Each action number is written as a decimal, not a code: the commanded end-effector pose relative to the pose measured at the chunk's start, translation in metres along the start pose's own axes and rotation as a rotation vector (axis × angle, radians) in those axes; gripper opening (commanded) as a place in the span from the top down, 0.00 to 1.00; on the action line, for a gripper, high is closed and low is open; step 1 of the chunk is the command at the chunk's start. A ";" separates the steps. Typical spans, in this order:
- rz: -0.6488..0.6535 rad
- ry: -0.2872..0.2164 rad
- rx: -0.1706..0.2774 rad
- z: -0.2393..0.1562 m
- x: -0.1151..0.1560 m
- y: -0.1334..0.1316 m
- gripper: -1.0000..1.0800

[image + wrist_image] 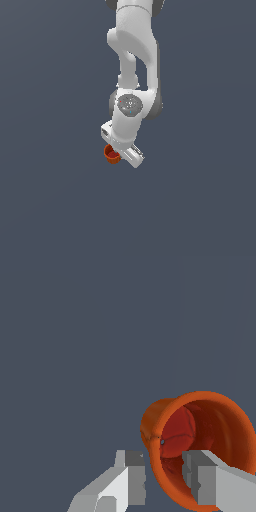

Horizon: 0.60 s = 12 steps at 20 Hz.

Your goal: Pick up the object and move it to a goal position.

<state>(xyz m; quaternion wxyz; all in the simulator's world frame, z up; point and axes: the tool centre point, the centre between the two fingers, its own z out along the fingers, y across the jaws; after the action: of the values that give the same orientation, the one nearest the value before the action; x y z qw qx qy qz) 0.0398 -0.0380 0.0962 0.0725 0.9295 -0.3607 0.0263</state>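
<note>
Flat slate-grey ground [45,200] fills both views, without edges or markings. In the exterior view, going from that view's left to its right, the first thing met is the small orange-red cup [111,154], peeking out beside the lower end of the arm; only the upper right part of its body is hidden behind the white hand. Just to its right is the gripper [125,154], pointing down and toward the exterior view's right, and above it the white Panda arm [134,55] rises to the top of the frame, its grey-capped wrist joint [130,104] facing the camera.

The wrist view shows more. One grey finger [131,478] sits outside the cup's wall, apart from the ribbed orange side by a thin gap or just touching it; I cannot tell which. The cup [200,446] is tipped so that its mouth faces the camera, thick rim forward, darker red bottom visible inside. The second finger [202,478] reaches into the mouth, so the jaws straddle the rim wall, not yet grasping the cup.
</note>
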 end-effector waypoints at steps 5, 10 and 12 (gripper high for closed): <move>0.012 0.002 -0.003 0.002 0.001 0.000 0.58; 0.014 0.002 -0.003 0.017 0.001 0.000 0.58; 0.014 0.003 -0.003 0.025 0.001 0.000 0.58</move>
<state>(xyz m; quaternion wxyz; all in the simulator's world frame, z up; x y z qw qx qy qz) 0.0402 -0.0417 0.0777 0.0741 0.9269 -0.3670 0.0276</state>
